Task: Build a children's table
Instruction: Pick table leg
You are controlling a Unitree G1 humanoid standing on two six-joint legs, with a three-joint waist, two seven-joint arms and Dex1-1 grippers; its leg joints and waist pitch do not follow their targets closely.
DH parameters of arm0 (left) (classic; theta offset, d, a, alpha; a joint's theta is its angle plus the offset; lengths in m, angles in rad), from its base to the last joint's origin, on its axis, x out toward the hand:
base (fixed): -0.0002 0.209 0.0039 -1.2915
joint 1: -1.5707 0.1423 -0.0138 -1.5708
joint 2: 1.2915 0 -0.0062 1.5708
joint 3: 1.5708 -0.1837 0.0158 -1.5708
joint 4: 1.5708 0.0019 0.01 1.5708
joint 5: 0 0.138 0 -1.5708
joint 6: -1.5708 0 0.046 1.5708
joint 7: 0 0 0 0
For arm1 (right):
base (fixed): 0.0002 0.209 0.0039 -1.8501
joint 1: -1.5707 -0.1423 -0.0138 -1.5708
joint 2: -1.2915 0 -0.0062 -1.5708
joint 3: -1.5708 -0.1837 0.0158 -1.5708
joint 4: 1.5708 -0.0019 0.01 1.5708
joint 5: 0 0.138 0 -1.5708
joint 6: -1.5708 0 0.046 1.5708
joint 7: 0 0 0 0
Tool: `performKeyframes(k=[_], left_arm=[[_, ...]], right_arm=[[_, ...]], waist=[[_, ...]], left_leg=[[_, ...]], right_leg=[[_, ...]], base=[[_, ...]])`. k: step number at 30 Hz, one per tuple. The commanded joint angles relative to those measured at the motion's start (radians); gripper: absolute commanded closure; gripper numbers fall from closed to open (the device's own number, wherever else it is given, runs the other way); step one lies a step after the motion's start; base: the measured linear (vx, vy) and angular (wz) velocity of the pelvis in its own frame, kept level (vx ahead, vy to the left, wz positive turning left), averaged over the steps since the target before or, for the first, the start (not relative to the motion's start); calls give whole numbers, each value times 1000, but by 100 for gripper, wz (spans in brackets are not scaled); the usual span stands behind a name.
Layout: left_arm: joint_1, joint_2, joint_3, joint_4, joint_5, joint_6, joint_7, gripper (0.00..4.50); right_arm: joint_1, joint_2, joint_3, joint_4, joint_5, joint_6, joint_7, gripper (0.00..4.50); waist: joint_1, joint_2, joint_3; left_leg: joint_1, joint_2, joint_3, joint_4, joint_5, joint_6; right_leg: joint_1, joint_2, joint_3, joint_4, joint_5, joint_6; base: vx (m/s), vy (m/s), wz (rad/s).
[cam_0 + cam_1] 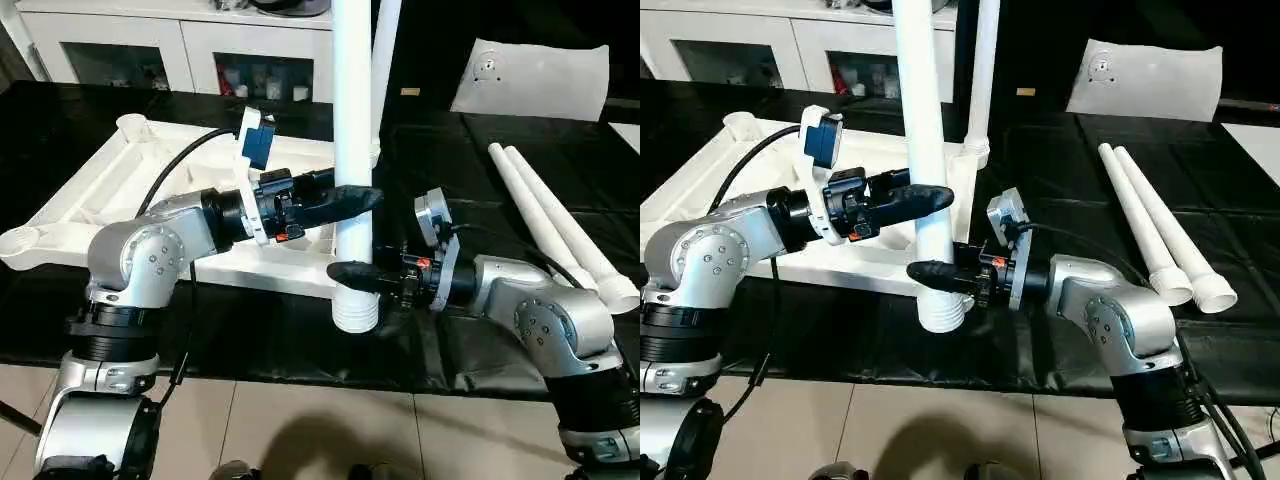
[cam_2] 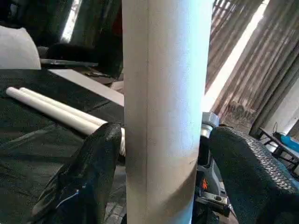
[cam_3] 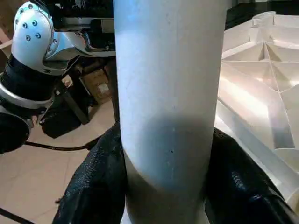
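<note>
Children's table parts are spread over a black-covered work surface (image 1: 470, 180): the white tabletop (image 1: 130, 190) is laid upside down, ribbed underside up, with a round socket at each visible corner. One white leg (image 1: 352, 130) is held upright just beside the tabletop's near right corner, its ribbed end pointing down and well above the surface. This leg is between the open fingers of the left gripper (image 1: 362, 197) higher up and clamped by the right gripper (image 1: 345, 272) lower down, just above the ribbed end; black fingers are seen pressed against both sides of the leg in the right wrist view. A second leg (image 1: 983, 70) is seen standing upright behind the held one. Two more legs (image 1: 555, 220) are laid side by side, touching, well to the right. A flat white bag (image 1: 535, 78) is seen farther back, and white cabinets (image 1: 150, 45) beyond the tabletop
</note>
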Motion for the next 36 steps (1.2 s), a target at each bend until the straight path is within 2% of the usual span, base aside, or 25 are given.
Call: performKeyframes(k=[1, 2, 3, 18, 20, 23, 25, 28, 29, 31, 36], left_arm=[[-4, 2, 9, 9, -5, -9, -1, 161], [-4, 2, 9, 10, -5, -9, -2, 161], [-4, 3, 8, 12, -4, -10, -3, 161], [-6, 19, -2, 29, 5, 1, -17, 161], [-1, 29, -21, 27, 26, -16, -28, 161], [19, 53, -72, 25, 99, -118, -73, 161], [25, 58, -80, 23, 115, -144, -82, 161], [24, 58, -79, 26, 113, -140, -80, 161], [23, 58, -78, 27, 111, -137, -81, 161], [24, 58, -78, 27, 108, -135, -84, 161], [29, 55, -85, 34, 116, -152, -99, 153]], right_arm=[[-19, -7, 4, 3, -11, -15, 11, 261], [-19, -7, 4, 2, -11, -15, 12, 261], [-19, -7, 4, 2, -11, -15, 12, 261], [-21, -6, 13, 9, -19, -22, 18, 261], [-22, -5, 13, 10, -21, -23, 18, 261], [-21, -4, 16, 12, -27, -27, 21, 261], [-20, -4, 17, 11, -28, -28, 21, 261], [-19, -4, 19, 11, -29, -29, 22, 261], [-18, -5, 20, 11, -29, -29, 23, 261], [-18, -6, 21, 10, -31, -29, 24, 261], [-16, -8, 22, 10, -34, -30, 26, 261]], waist=[[3, -7, -78], [4, -4, -78], [3, -7, -78], [4, -4, -78], [4, -4, -78], [4, -3, -77], [4, -3, -78], [4, -1, -79], [3, -4, -78], [4, 0, -78], [4, -2, -78]], left_leg=[[3, 21, -4, -71, -152, 16], [3, 21, -4, -72, -152, 17], [2, 20, -4, -71, -152, 17], [3, 22, -5, -72, -157, 15], [3, 22, -6, -74, -156, 15], [4, 23, -7, -75, -161, 16], [4, 24, -7, -75, -156, 14], [4, 24, -5, -74, -157, 9], [4, 24, -6, -75, -160, 9], [4, 23, -5, -74, -163, 9], [4, 24, -5, -74, -163, 10]], right_leg=[[58, -68, 40, -94, -476, -74], [58, -68, 39, -94, -477, -75], [58, -67, 40, -95, -477, -74], [59, -68, 40, -92, -462, -84], [59, -68, 41, -92, -460, -83], [58, -69, 42, -95, -469, -75], [59, -70, 43, -94, -463, -73], [60, -70, 42, -90, -447, -86], [60, -70, 42, -89, -445, -90], [59, -70, 42, -90, -452, -91], [60, -70, 42, -90, -447, -96]], base=[[0, 0, 0], [0, 0, 0], [0, 0, 0], [0, 0, 0], [0, 0, 0], [0, 0, 0], [0, 0, 0], [0, 0, 0], [0, 0, 0], [0, 0, 0], [0, 0, 0]])
